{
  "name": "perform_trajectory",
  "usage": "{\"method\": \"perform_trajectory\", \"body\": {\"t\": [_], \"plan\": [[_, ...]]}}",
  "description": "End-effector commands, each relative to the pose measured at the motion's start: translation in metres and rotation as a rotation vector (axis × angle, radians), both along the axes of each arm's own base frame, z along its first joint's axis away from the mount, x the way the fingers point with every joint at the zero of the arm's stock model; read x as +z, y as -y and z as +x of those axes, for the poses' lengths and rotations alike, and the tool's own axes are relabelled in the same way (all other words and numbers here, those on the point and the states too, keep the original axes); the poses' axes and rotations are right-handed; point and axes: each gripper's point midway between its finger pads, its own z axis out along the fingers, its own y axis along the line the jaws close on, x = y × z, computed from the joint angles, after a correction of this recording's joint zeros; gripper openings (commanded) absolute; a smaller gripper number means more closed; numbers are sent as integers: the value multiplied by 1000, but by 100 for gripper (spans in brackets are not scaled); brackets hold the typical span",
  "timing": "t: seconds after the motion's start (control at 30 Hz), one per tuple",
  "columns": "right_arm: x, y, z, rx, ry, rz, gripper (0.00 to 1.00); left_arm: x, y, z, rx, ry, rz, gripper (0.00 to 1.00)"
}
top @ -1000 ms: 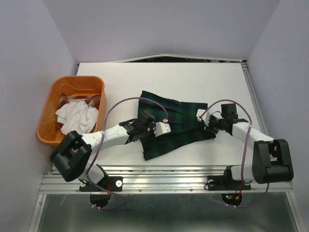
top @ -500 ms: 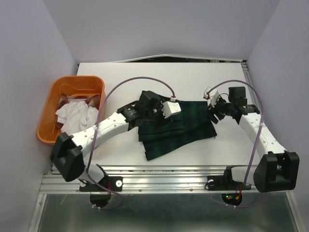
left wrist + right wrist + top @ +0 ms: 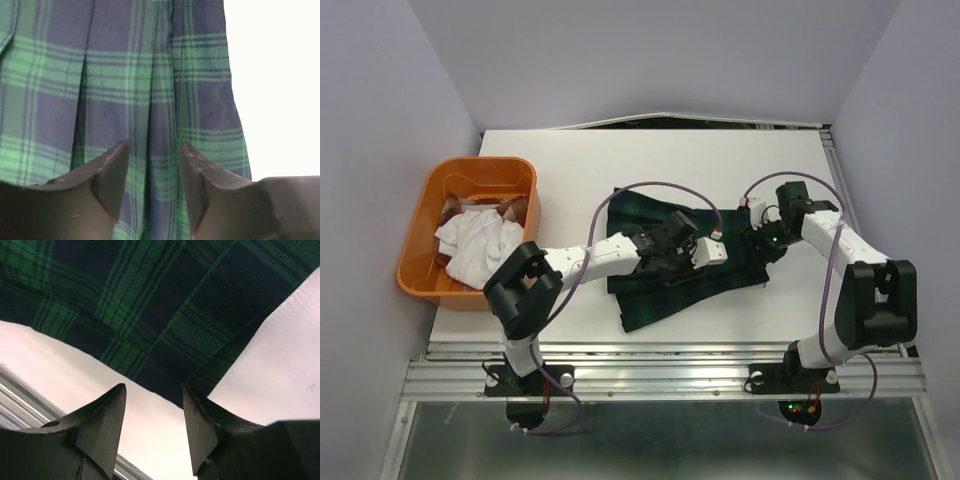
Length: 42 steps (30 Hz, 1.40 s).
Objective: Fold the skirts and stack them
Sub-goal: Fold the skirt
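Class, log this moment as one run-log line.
green plaid skirt: on table | left gripper: open over it | right gripper: open at its edge | white skirt: in orange basket

You get bright, even overhead light with soft shadows. The table [image 3: 280,75] blows out white in the left wrist view. The left gripper looks dark and slightly blurred, the green plaid skirt [image 3: 125,75] sharp.

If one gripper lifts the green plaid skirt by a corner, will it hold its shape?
Probably not: the green plaid skirt lies in soft overlapping layers, so it would likely droop. Its pleats could fan open when lifted. It looks thin, so probably light.
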Motion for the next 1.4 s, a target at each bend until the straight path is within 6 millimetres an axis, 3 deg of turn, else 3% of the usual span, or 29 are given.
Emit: {"method": "perform_trajectory", "body": {"t": [0.0,0.13,0.23,0.37,0.47,0.5,0.57,0.63,0.73,0.77,0.87,0.9,0.93,0.97,1.0,1.07,1.1,1.17,1.2,1.23,1.27,1.3,1.37], "plan": [[14,2,16,-24,21,4,54,14,19,10,-1,64,-13,52],[48,-4,49,40,186,30,54,27,3,-14,-39,47,-73,54],[56,-12,72,88,252,40,51,27,-14,-42,-94,-10,-93,48],[48,-32,91,127,245,54,49,-7,-35,-53,-82,-114,24,33],[14,-33,101,130,187,15,46,-24,-49,-37,-9,-159,83,27],[-5,-33,100,136,146,-9,45,-32,-56,-21,36,-187,97,26],[-22,-27,97,146,108,-40,44,-46,-67,-3,90,-220,131,21],[-41,-20,87,159,66,-78,43,-42,-78,35,153,-183,125,19],[-51,-14,66,185,53,-101,43,-43,-85,80,217,-151,137,14],[-53,-12,59,189,46,-104,43,-41,-81,99,238,-118,140,13],[-57,-9,30,200,-18,-106,41,-39,-75,134,254,-61,147,12],[-57,-8,24,200,-31,-105,41,-35,-67,159,276,-24,136,12],[-59,-12,9,213,-64,-92,40,-32,-61,170,283,-18,127,12],[-53,-19,3,219,-59,-79,40,-44,-58,181,296,-26,141,12],[-50,-24,-3,226,-67,-68,40,-15,-42,208,315,40,80,12],[-43,-41,-15,229,-85,-25,40,5,-31,224,359,37,19,15],[-35,-50,-16,233,-72,-13,41,30,-30,239,391,54,-47,15],[-23,-58,-11,166,-83,30,41,53,-33,240,424,27,-132,11],[-10,-62,2,136,-53,39,42,68,-36,225,445,-36,-201,8],[-2,-63,12,97,-31,37,43,78,-48,229,484,-40,-256,7],[8,-66,19,35,-32,56,48,119,-51,215,508,-65,-374,6],[29,-72,36,2,14,82,50,97,-64,194,541,-152,-377,7],[56,-83,54,-99,58,155,57,112,-83,173,592,-171,-502,7]]}}
